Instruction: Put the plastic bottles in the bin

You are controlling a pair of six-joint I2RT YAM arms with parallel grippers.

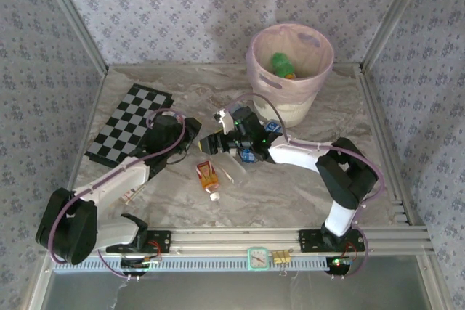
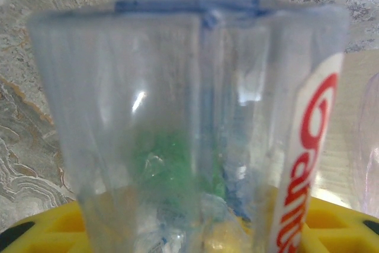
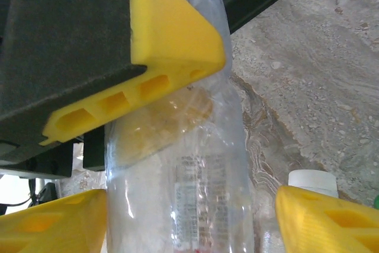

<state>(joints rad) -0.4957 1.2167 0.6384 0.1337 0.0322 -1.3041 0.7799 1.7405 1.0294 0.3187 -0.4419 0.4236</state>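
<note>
The clear bottle (image 3: 177, 176) is off the table (image 1: 290, 194) near its middle, caught between the two grippers, with red lettering down its label (image 2: 314, 164) in the left wrist view. The left gripper (image 1: 195, 130) is clamped on it: one yellow finger (image 3: 172, 34) presses into the bottle's wall in the right wrist view. The right gripper (image 3: 189, 217) straddles the same bottle with its fingers apart. One fingertip (image 3: 53, 223) is at the wall, and the other (image 3: 325, 217) stands off with a gap.

Just beside that far fingertip shows a white cap (image 3: 312, 181) (whose bottle it belongs to I cannot tell). An orange-red bottle (image 1: 208, 177) lies on the table just in front of the grippers. The bin (image 1: 320, 85) stands at the back right, well apart from the held bottle, with a green bottle (image 1: 282, 64) inside. A checkered board (image 1: 123, 132) lies at the left, under the left arm's forearm.

The left arm reaches low and forward from its base. The right arm bends sharply at the elbow and stretches leftward.
</note>
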